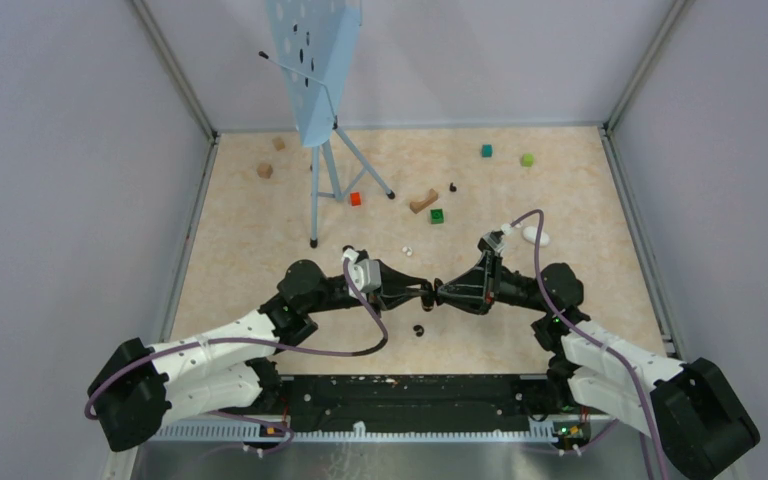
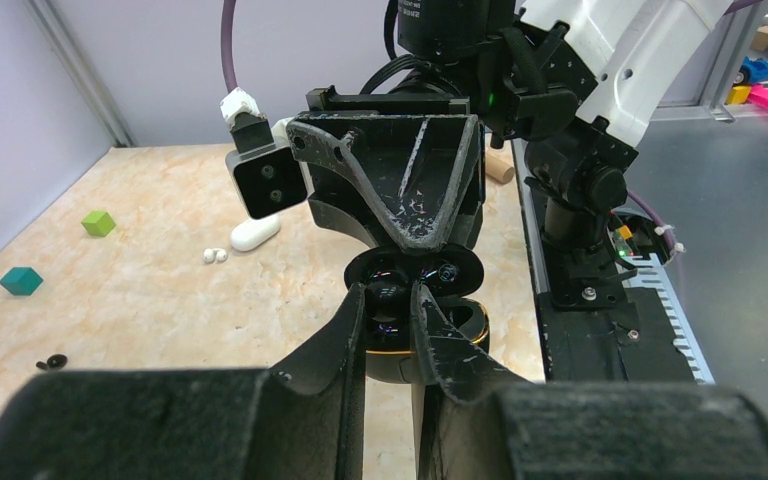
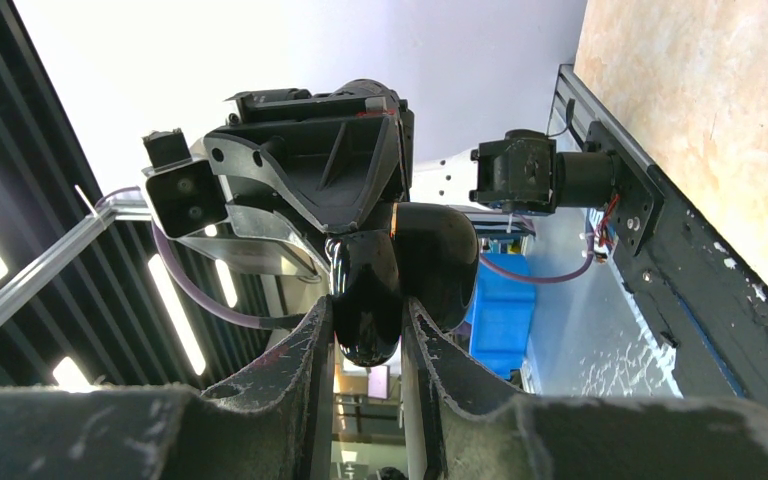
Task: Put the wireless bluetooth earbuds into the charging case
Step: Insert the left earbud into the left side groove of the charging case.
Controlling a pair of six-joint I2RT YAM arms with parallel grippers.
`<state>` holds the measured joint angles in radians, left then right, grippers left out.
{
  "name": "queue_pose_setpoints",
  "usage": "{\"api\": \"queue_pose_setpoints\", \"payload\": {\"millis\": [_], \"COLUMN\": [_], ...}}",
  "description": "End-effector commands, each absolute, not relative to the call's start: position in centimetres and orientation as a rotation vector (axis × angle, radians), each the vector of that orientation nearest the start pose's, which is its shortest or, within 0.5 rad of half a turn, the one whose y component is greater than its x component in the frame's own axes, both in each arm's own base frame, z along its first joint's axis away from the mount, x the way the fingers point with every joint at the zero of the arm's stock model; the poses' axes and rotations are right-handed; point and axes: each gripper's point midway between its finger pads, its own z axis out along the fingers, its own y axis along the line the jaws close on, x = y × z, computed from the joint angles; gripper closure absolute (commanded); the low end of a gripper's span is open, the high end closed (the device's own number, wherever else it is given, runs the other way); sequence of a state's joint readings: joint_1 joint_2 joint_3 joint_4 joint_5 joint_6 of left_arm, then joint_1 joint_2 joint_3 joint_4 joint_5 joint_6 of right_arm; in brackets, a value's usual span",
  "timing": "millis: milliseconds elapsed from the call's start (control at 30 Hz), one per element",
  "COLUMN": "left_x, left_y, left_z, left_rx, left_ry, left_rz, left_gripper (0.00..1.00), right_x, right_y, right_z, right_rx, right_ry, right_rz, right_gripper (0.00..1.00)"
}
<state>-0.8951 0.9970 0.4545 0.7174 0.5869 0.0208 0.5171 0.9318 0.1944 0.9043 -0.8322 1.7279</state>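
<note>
Left arm (image 1: 210, 350) reaches in from its base toward table centre, elbow bent, forearm low and roughly level, wrist pointing right. Left gripper (image 1: 427, 293) is clenched on the black glossy rounded charging case (image 3: 365, 305), one finger on each side. The case is held up off the beige marbled table (image 1: 260, 260), between the two grippers. Right gripper (image 1: 441, 294) faces the left one nose to nose and is clamped on the same case, a finger on each flank. Can't tell which half of the case each one grips. Right arm (image 1: 610, 355) mirrors the left: elbow bent, forearm low, wrist pointing left.

On the table, left to right:
- Two wooden blocks (image 1: 265, 170) at far left.
- Blue perforated panel on a grey tripod stand (image 1: 312, 60).
- Red cube (image 1: 355, 198) by the stand's feet.
- White pair of tiny earbuds (image 1: 406, 249) lying side by side just beyond the left wrist, apart from the case.
- Small black bud (image 1: 419, 330) on the table on the near side of the gripper tips.
- Wooden arch block (image 1: 423, 201).
- Dark green cube (image 1: 437, 215).
- Second tiny black bud (image 1: 452, 187) just beyond the dark green cube.
- Teal cube (image 1: 486, 150) at the far edge.
- Light green cube (image 1: 527, 159).
- White oval pod (image 1: 535, 236) beside the right wrist.
</note>
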Motion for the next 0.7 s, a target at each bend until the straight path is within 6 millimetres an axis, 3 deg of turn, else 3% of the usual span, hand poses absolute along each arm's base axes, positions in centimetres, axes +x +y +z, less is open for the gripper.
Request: {"api": "queue_pose_setpoints", "payload": {"millis": [0,500,600,667], "left_x": [13.5,13.8,13.8,13.9], "left_y": [-32.7,-32.9,-32.9,-32.8], "left_z": [26.9,27.0,27.4,27.9], "left_rx": [1.096,1.089,1.084,1.075], "left_ry": [1.024,1.03,1.019,1.016], "left_rz": [-1.138,-1.133,-1.132,-1.126], "left_gripper": [0.8,0.54,0.43,0.29], "right_x": [13.5,13.4,13.4,13.5], "right_y": [25.8,25.7,25.7,25.8], "right_z": [25.4,25.1,24.7,24.4], "right_rx": [0.184,0.189,0.195,0.195], "right_ry": [1.908,1.918,1.927,1.939], "right_rz": [2.239,2.234,2.227,2.215], "right_gripper": [1.0,1.0,1.0,1.0]}}
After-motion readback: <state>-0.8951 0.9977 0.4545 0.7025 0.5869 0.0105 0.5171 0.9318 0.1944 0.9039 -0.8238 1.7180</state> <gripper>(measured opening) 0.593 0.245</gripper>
